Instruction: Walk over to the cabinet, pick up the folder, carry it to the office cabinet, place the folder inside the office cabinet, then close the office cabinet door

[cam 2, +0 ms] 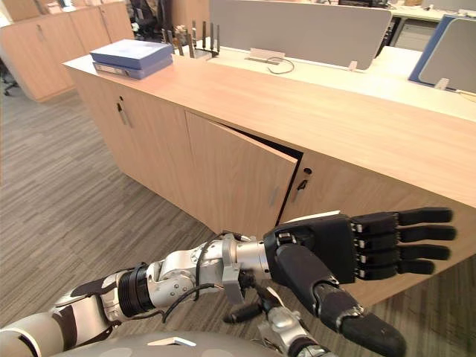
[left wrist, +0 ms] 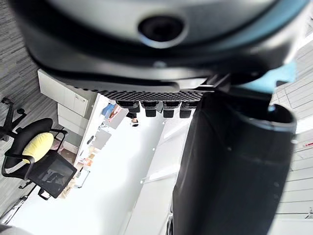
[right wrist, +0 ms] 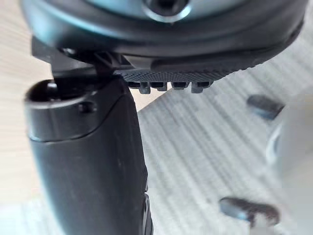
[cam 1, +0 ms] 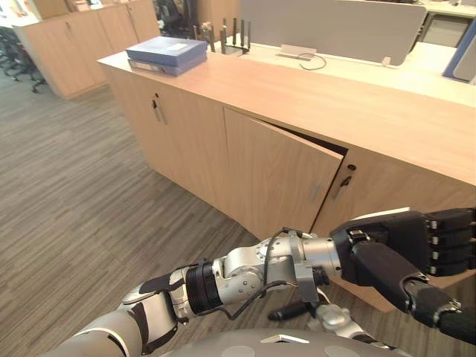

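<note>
Hands first, since they sit nearest my cameras: two, and both hold nothing. My left hand [cam 2: 327, 249] comes in from the lower left and hangs in front of the cabinet's right-hand door. Its fingers [cam 2: 405, 234] are straight and laid side by side, with the thumb slanting down. My right hand [right wrist: 93, 156] shows in its own wrist view with the thumb straight and the fingers stretched out past the palm, above grey plank floor [cam 1: 89, 201].

Behind the left hand runs one long, low wooden office cabinet [cam 1: 186, 141]. I count four door fronts. Two are shut at the left end. One middle door [cam 1: 275, 175] stands ajar, with a dark gap along its upper right edge. One more is shut to the right and partly covered by my left hand.

Two blue folders [cam 1: 167, 53], as far as I can tell, lie stacked flat on the cabinet top at its far left corner, well apart from my left hand. Just behind them stand black routers with upright antennas. Farther back, one grey desk screen [cam 1: 335, 30] rises beyond the top, with a dark cable [cam 1: 316, 61] looped at its foot. At far left I see more wooden cabinets [cam 1: 74, 44]. My left wrist view catches one black office chair [left wrist: 49, 171] with a yellow cushion [left wrist: 36, 147].
</note>
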You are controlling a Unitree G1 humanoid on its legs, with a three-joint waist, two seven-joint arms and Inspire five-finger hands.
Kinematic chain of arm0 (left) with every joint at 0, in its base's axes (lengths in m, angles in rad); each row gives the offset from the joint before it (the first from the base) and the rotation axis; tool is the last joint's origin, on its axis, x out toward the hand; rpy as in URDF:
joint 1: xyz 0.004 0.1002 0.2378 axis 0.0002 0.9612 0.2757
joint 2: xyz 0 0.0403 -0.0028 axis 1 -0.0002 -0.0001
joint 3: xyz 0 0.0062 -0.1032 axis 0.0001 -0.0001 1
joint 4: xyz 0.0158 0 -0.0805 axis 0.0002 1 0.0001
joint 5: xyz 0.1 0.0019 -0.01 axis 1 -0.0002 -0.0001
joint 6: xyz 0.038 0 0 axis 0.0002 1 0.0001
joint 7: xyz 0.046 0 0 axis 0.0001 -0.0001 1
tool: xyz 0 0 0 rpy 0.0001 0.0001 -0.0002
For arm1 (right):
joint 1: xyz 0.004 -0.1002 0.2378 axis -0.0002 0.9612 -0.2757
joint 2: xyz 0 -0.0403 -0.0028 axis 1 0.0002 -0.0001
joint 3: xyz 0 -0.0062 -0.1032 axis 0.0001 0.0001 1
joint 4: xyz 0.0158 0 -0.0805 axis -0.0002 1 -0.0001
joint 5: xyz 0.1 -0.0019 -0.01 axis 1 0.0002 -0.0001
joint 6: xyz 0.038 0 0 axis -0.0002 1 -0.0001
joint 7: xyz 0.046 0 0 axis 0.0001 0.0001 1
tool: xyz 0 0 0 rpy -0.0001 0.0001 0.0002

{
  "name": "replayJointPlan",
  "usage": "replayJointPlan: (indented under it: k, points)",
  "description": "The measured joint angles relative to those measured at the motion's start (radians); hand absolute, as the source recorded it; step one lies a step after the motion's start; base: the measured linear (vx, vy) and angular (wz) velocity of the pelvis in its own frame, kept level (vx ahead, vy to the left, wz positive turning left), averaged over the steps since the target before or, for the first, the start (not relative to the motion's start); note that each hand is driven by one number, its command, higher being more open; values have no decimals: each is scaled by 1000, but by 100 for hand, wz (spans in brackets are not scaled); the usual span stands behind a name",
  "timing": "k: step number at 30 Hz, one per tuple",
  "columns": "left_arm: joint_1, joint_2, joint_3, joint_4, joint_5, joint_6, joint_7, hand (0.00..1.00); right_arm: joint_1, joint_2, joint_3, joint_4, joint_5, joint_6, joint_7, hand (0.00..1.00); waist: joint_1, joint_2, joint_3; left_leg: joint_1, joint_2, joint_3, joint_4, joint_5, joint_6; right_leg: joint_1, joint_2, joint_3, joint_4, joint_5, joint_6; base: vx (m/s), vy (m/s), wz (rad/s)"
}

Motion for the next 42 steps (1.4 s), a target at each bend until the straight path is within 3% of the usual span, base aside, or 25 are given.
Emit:
replayJointPlan:
  k: [6, 9, 12, 14, 18, 23, 25, 27, 32, 36, 42]
  points:
    - [168, 38, 67, 8, 37, -12, -1, 100, 1, 62, 10, -74, 100, -36, 27, 100, 1, -2, 1, 15, 2, -7, 2, -7, 8, 37, 10, -5, -28, 10, -3, 82, -31, 1]
    - [284, 72, 193, 69, 72, -24, -13, 100, 23, 52, 7, -72, 99, -39, 35, 100, 1, -11, 10, 29, 2, -12, 2, -12, 6, 53, 13, -6, -29, 8, -4, 0, 0, 0]
    - [433, 124, 329, 184, 174, -76, -26, 100, 63, 31, -9, -52, 87, -41, 50, 100, -1, -26, 29, 45, 2, -12, 2, -15, 3, 67, 16, -5, -28, 7, -7, -54, -11, -3]
    - [518, 142, 432, 290, 274, -87, -21, 100, 61, 28, -65, -14, 60, -36, 54, 100, 2, -29, 39, 46, 2, -9, 1, -15, 1, 59, 15, -6, -27, 2, -11, -75, -3, -2]
    - [636, 130, 679, 692, 579, -103, 44, 100, 64, 27, -242, 89, -17, -30, 37, 100, 10, -36, 52, 45, 2, -25, -2, -19, -4, 69, 15, -23, -29, -9, -8, -63, -9, 11]
    - [659, 121, 808, 1021, 973, -107, 138, 100, 75, 35, -375, 103, -110, -24, 10, 100, 27, -43, 65, 59, -7, -39, -2, -20, -2, 98, 8, -37, -32, -8, 2, 10, 8, 10]
    - [636, 65, 998, 1152, 1142, -142, 199, 100, 77, 39, -437, 114, -147, -18, 7, 100, 39, -46, 66, 73, -10, -40, -2, -21, -1, 112, 4, -40, -34, -9, 3, 6, 9, 4]
    - [623, 33, 1116, 1228, 1140, -136, 258, 100, 77, 51, -484, 116, -143, -8, 3, 100, 34, -48, 67, 84, -12, -38, -3, -25, -1, 121, 3, -40, -34, -12, 6, 21, 18, -7]
    - [630, 30, 1139, 1252, 1069, -118, 326, 100, 75, 54, -511, 115, -154, 0, -10, 100, 40, -51, 71, 87, -12, -38, -3, -29, -3, 124, 3, -42, -34, -16, 9, 17, 6, 0]
    - [623, 33, 1124, 1251, 1158, -118, 336, 100, 57, 52, -491, 118, -230, 5, -7, 100, 42, -46, 82, 95, -14, -47, -3, -30, -2, 139, 2, -51, -34, -25, 15, 11, 5, 7]
    - [585, 68, 962, 1246, 1294, -118, 335, 100, 44, 42, -425, 119, -300, 15, -1, 100, 50, -42, 86, 93, -15, -53, -4, -31, -3, 140, 2, -56, -34, -29, 18, 9, 5, 3]
